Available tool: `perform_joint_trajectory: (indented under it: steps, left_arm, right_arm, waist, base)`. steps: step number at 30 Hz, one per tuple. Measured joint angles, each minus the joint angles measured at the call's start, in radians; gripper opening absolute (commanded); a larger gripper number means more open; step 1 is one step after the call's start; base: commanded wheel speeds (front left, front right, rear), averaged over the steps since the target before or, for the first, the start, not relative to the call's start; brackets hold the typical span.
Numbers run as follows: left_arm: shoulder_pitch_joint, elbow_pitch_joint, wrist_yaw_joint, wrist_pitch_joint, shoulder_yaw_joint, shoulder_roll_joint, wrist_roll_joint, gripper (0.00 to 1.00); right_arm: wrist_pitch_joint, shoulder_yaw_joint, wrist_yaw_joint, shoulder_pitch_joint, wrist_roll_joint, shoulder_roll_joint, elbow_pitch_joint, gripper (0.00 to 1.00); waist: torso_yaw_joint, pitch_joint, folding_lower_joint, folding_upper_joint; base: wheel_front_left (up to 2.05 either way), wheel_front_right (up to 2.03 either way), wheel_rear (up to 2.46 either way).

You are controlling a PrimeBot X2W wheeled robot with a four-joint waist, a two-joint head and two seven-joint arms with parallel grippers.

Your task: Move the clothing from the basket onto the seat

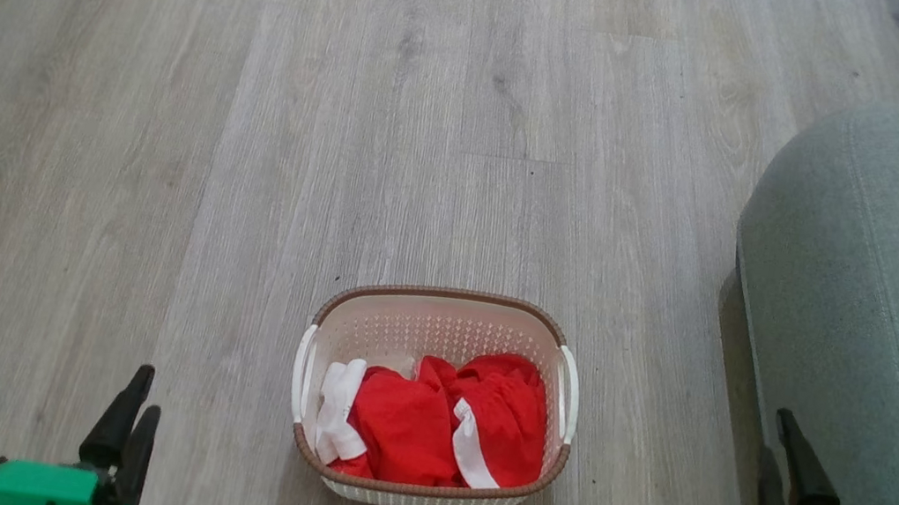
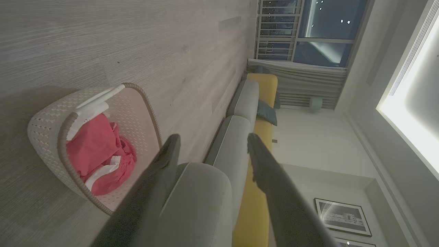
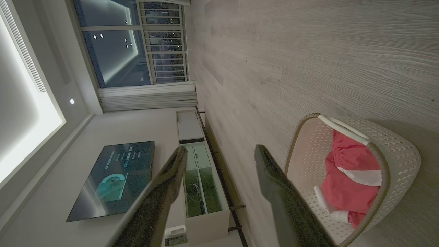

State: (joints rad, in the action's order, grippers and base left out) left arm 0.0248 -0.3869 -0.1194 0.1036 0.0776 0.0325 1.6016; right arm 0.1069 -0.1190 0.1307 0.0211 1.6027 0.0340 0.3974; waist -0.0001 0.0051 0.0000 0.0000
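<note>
The left gripper (image 1: pixel 145 391) sat at the lower left of the head view, fingers pointing up the picture. In its own wrist view the left gripper (image 2: pixel 213 136) had its two dark fingers spread well apart, with nothing between them. The right gripper (image 1: pixel 775 433) sat at the lower right, just by the near edge of the seat (image 1: pixel 898 293). In its wrist view the right gripper (image 3: pixel 220 148) was likewise spread wide and held nothing.

Between the two grippers, and a little ahead of them, the basket (image 1: pixel 443 293) stood upright on the floor (image 1: pixel 254 125), touched by neither. The clothing (image 1: pixel 415 426) lay bunched inside it, red with white bands, heaped toward the near side, so the far part of the basket's pale inner wall showed bare. The left wrist view caught the basket (image 2: pixel 44 127) and the clothing (image 2: pixel 92 147) to the left of the fingers; the right wrist view had the basket (image 3: pixel 401 151) and clothing (image 3: pixel 346 161) to their right.

The seat stood on the robot's right, apart from the basket with a strip of floor between, and nothing lay on the part in view. In the left wrist view the seat (image 2: pixel 205 199) showed between the fingers. Past the right gripper's fingers stood a screen (image 3: pixel 113 178) and a low cabinet (image 3: pixel 202 178).
</note>
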Motion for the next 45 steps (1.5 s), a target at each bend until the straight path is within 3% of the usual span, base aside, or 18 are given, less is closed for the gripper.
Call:
perform_joint_trajectory:
  steps: [27, 45]
  left_arm:
    - [-0.091, -0.008, 0.0, -0.079, -0.04, 0.01, -0.071, 1.0]
    - [-0.15, -0.011, 0.0, -0.129, -0.036, 0.014, -0.36, 1.0]
  right_arm:
    - [-0.08, 0.108, 0.0, 0.11, -0.075, 0.021, 0.022, 1.0]
    - [-0.127, 0.14, 0.0, 0.192, -0.318, 0.031, 0.057, 1.0]
  waist:
    - [-0.003, 0.013, 0.0, 0.0]
    - [-0.006, 0.027, 0.0, 0.0]
  base:
    - [0.0, 0.0, 0.0]
    - [0.0, 0.0, 0.0]
